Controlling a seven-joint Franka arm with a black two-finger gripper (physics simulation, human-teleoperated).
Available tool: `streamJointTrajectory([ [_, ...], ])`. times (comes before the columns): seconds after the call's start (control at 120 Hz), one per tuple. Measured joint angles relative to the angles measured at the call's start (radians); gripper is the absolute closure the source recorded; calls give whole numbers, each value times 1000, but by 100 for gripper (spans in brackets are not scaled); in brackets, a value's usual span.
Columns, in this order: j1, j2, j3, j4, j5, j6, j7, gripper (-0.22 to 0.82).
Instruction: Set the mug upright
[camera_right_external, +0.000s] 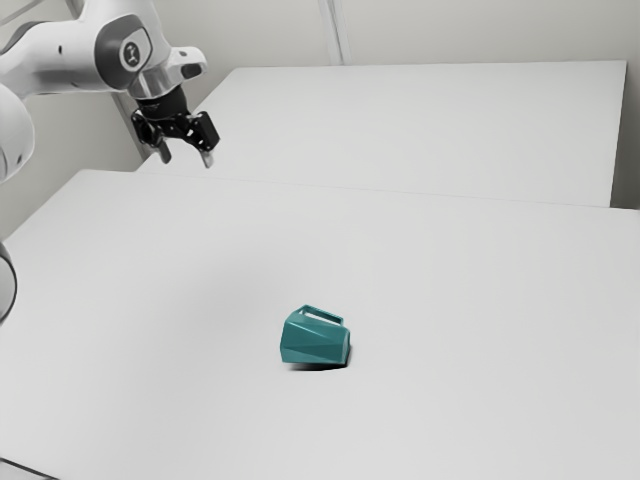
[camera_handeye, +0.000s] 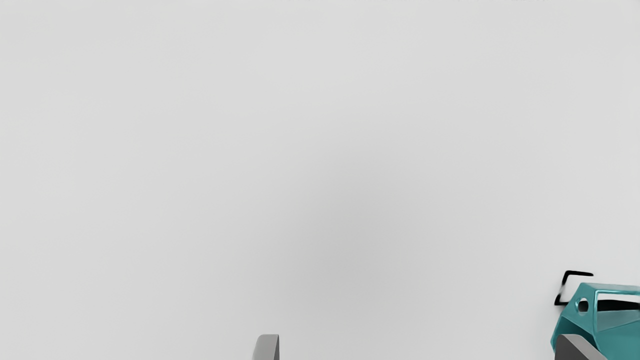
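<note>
High above the table's far left part in the exterior view, the gripper (camera_right_external: 187, 160) hangs with its fingers apart and nothing between them. The teal mug (camera_right_external: 316, 338) lies on its side on the table, its handle on the upper side, well below the gripper and toward the exterior view's right. In the wrist view the gripper (camera_handeye: 416, 345) has its fingertips wide apart. The mug (camera_handeye: 617, 330) appears there beyond one fingertip, which overlaps part of it from the camera's side; part of the mug is cut off by the frame's edge.
The white table (camera_right_external: 180, 300) spreads around the mug. Behind it, a second pale surface (camera_right_external: 420, 130) stretches toward the exterior view's right. A thin dark line (camera_right_external: 28, 468) crosses the near left corner of the exterior view.
</note>
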Motion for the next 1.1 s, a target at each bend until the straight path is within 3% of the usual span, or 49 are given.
streamJointTrajectory([
  [0.142,-2,-52,-4,-59,-33,29,24,0],
  [0.267,-8,-266,24,-411,-209,118,26,0],
  [0.35,2,-326,65,-543,-314,170,30,0],
  [0.542,52,-347,100,-730,-540,248,59,0],
  [0.725,-13,-421,181,-911,-642,279,81,0],
  [1.1,-123,-316,204,-952,-818,293,127,0],
])
